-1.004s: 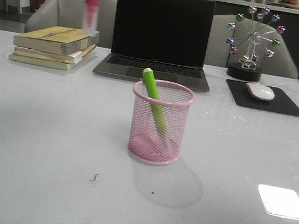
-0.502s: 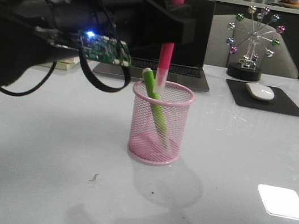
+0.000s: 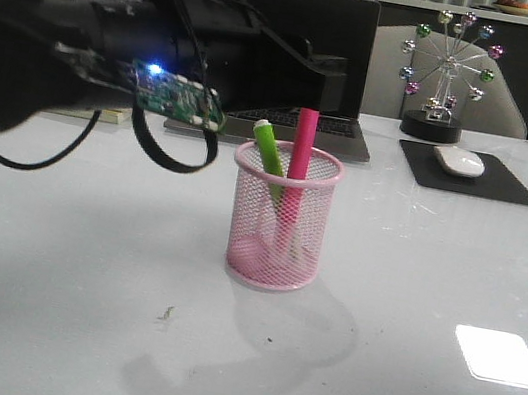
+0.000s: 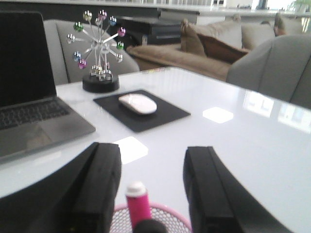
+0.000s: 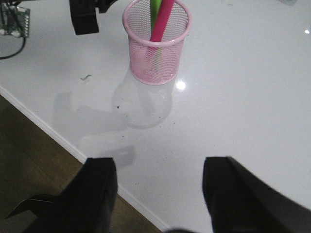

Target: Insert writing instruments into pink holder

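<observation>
The pink holder [image 3: 280, 223] stands at the table's middle, in front of the laptop. Both writing instruments lean inside it: the lime green marker [image 3: 269, 150] and the pink-red marker [image 3: 301, 143], their tops above the rim. My left gripper [image 3: 320, 77] hovers just above and behind the holder, open. In the left wrist view its fingers [image 4: 104, 187] stand well apart on either side of the pink-red marker's white tip [image 4: 136, 190], not touching it. My right gripper [image 5: 160, 194] is open and empty over the table's near edge, far from the holder [image 5: 156, 46].
Behind the holder are a laptop [image 3: 361, 41], a ferris-wheel ornament [image 3: 447, 71], and a white mouse [image 3: 460, 161] on a black pad [image 3: 509, 188]. The left arm's bulk [image 3: 65, 53] fills the upper left. The table's front edge [image 5: 48, 128] drops to wooden floor.
The left arm swung in with the pink-red marker and held it over the holder. Its gripper has now opened, and the marker has dropped inside beside the green one.
</observation>
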Action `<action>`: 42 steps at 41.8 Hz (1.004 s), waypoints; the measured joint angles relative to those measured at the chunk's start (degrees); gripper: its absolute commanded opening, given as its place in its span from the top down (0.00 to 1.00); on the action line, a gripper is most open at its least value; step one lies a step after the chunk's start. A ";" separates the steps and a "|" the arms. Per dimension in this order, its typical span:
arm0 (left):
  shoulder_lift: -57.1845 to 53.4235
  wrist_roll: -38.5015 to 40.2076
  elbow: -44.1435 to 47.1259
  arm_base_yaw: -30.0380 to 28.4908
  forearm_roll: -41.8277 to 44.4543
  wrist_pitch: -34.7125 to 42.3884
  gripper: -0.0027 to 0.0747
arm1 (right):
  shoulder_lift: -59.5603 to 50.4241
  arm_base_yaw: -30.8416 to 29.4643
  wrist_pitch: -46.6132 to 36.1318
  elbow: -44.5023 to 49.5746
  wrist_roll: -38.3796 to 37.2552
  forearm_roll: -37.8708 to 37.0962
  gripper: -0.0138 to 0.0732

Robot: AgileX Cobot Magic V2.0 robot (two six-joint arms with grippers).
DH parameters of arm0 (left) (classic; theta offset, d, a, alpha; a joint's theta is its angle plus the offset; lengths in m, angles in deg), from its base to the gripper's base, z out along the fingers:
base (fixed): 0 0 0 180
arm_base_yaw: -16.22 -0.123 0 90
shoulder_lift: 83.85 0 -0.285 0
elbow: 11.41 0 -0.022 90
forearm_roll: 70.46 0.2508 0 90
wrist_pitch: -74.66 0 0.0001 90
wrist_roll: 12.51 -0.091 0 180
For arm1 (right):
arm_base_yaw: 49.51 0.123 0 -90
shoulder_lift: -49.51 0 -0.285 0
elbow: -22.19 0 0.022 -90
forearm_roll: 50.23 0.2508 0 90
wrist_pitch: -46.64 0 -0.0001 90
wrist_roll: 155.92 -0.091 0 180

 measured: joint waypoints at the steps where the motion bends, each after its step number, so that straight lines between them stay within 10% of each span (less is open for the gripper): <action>1: -1.27 0.00 -0.28 0.00 0.10 -3.17 0.46 | 0.00 0.00 0.00 0.00 0.00 0.00 0.27; 20: -40.61 -0.09 -7.61 0.00 4.64 -78.13 0.47 | 0.00 0.00 0.00 0.00 0.00 0.00 0.27; 37: -67.20 -0.09 5.27 0.00 5.04 -90.25 0.47 | 0.00 0.00 0.00 0.00 0.00 0.00 0.27; 42: -70.71 -0.09 8.58 0.00 5.65 -90.72 0.57 | 0.00 0.00 0.00 0.00 0.00 0.00 0.43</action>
